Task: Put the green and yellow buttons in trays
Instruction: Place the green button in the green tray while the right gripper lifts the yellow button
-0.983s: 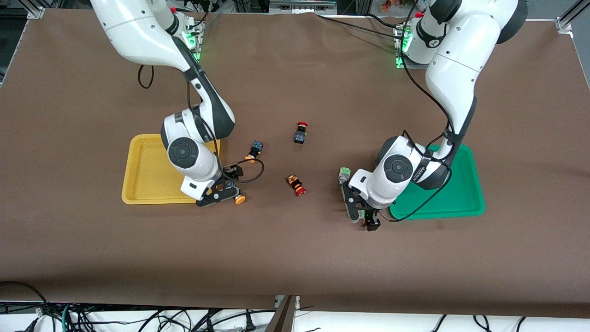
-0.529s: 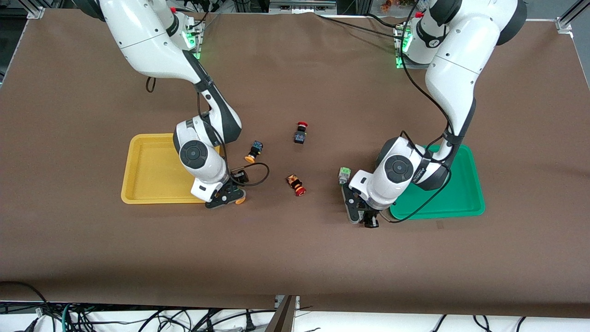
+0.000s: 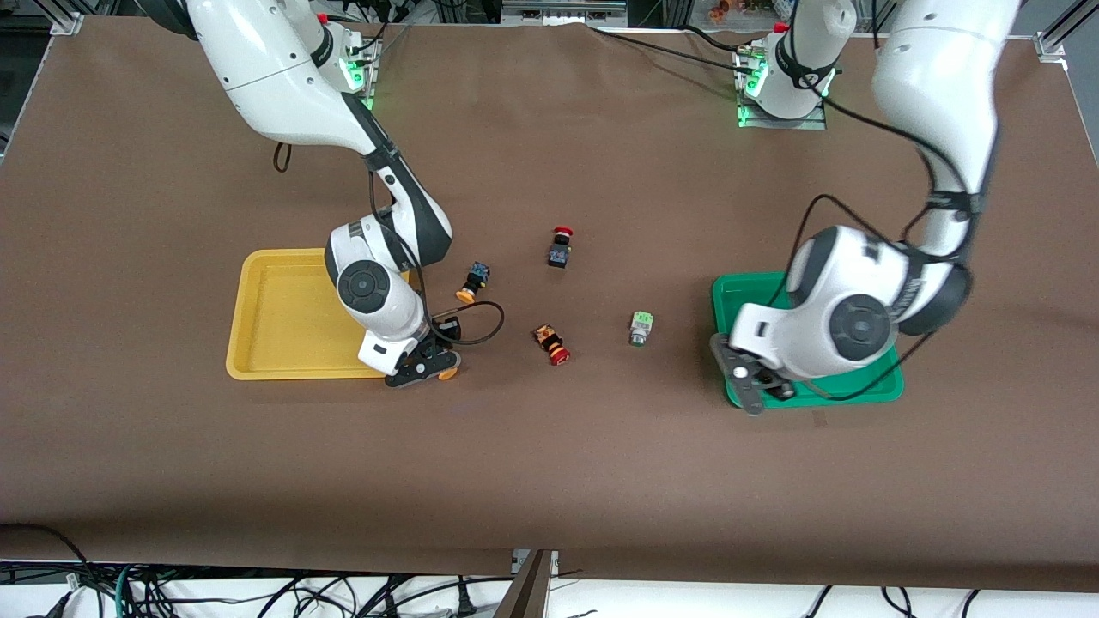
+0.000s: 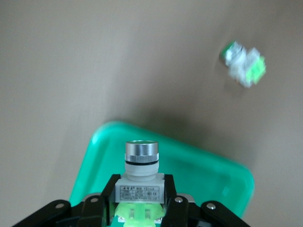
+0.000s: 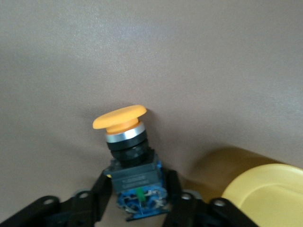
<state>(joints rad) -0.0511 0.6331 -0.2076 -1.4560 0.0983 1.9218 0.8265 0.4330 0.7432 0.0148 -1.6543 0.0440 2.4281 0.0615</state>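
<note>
My left gripper (image 3: 760,390) is shut on a pale green-white button (image 4: 140,175) with a silver collar and holds it over the corner of the green tray (image 3: 871,386), the corner nearest the front camera and the table's middle. The tray also shows in the left wrist view (image 4: 208,175). A second green button (image 3: 640,327) lies on the cloth beside that tray. My right gripper (image 3: 425,365) is closing on a dark button with an orange-yellow cap (image 3: 446,373), low beside the yellow tray (image 3: 275,318). A second yellow button (image 3: 473,281) lies farther from the camera.
Two dark switches with red caps lie on the brown cloth mid-table, one farther from the camera (image 3: 560,246) and one nearer (image 3: 551,342). The yellow tray's corner shows in the right wrist view (image 5: 265,189). The arms' bases stand along the back edge.
My left gripper has risen from the cloth with the green button and moved over the green tray's corner. My right gripper has shifted slightly toward the table's middle, at the yellow button.
</note>
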